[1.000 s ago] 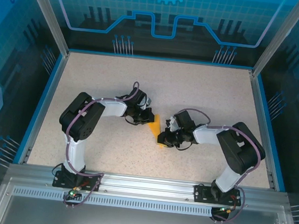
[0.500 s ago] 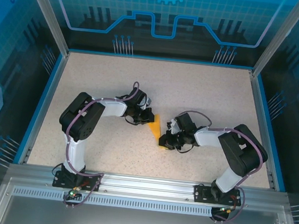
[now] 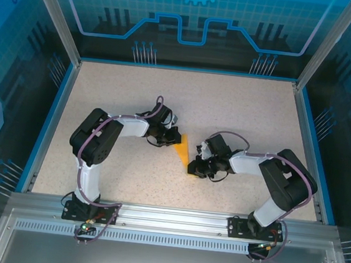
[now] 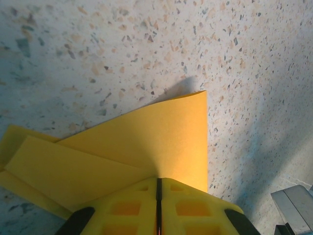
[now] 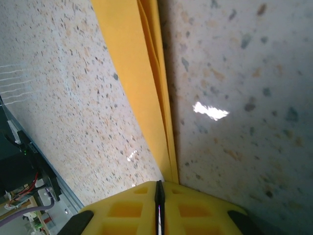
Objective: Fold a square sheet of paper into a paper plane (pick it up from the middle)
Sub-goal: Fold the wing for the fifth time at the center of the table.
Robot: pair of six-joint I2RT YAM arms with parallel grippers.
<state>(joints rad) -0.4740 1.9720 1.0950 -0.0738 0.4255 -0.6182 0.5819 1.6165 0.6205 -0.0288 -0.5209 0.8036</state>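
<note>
Over the last second the right arm has swung its elbow out toward 4 o'clock and its black two-finger right gripper (image 3: 195, 169) has crept a touch closer to the bases, while the left arm has stayed put. Nearest to me, that right gripper has its yellow pads (image 5: 122, 210) pressed together on the near end of the thin orange-yellow sheet of paper (image 3: 184, 152), which is folded to a narrow wedge lying low on the speckled beige table (image 3: 246, 114). From there the paper's long axis runs away toward 11 o'clock, between the two arms. At its far end the black left gripper (image 3: 173, 137) is likewise pressed on it, pads (image 4: 127, 208) meeting over a folded layer. I count one sheet and two grippers, both pressing down on it. I'd judge the next crease turns on that 5-to-11 line.
</note>
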